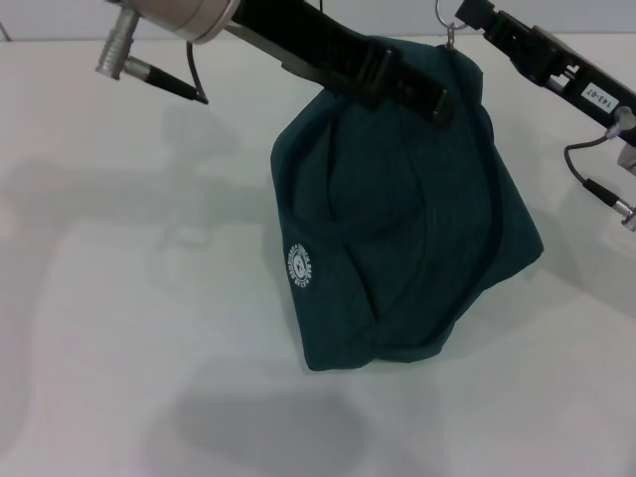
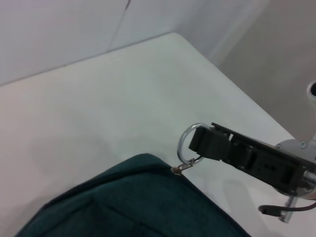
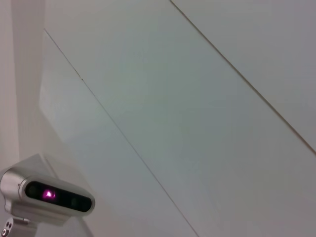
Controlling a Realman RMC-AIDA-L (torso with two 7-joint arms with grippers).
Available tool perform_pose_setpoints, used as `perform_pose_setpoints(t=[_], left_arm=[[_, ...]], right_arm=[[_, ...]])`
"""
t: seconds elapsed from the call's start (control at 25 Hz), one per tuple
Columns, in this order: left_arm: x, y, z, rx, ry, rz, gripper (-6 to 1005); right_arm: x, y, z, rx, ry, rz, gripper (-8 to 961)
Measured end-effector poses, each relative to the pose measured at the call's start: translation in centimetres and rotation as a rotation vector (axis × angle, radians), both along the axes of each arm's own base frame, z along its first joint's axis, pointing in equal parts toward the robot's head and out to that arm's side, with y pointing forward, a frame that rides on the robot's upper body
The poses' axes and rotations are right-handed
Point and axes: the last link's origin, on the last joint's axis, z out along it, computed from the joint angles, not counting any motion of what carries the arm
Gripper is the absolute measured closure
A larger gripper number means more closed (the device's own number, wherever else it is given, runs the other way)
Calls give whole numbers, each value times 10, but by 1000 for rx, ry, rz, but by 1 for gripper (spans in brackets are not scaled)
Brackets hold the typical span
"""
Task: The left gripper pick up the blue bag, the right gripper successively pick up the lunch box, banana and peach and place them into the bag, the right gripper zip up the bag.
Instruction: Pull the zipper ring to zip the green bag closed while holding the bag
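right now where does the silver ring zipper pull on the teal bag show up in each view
Head view: the silver ring zipper pull is at the top edge, right of centre, above the dark teal fabric bag.
Left wrist view: lower right of centre, held by the right gripper.
Right wrist view: not in it.
Shared landmark: the bag's top corner.

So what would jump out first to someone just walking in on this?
The blue bag fills the centre of the head view, hanging above the white table with the left gripper open at its top. Next, the right gripper at the bag's far upper corner, gripping the ring zipper pull.
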Motion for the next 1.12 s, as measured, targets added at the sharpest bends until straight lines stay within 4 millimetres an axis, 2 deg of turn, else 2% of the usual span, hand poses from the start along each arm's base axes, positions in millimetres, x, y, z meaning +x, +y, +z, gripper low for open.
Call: perform_pose_setpoints(t=[0.2, 0.6, 1.08, 1.12], left_arm=[[2, 4, 2, -19, -11, 38, 143], [-8, 14, -6, -13, 15, 95, 208], [-16, 16, -7, 11, 18, -30, 286], [-16, 16, -7, 14, 15, -35, 334]], right_arm=[[0, -1, -1, -5, -4, 2, 935], [-2, -1, -1, -6, -3, 12, 934], [-1, -4, 0, -10, 9, 20, 933], [-1, -4, 0, -11, 10, 20, 933]])
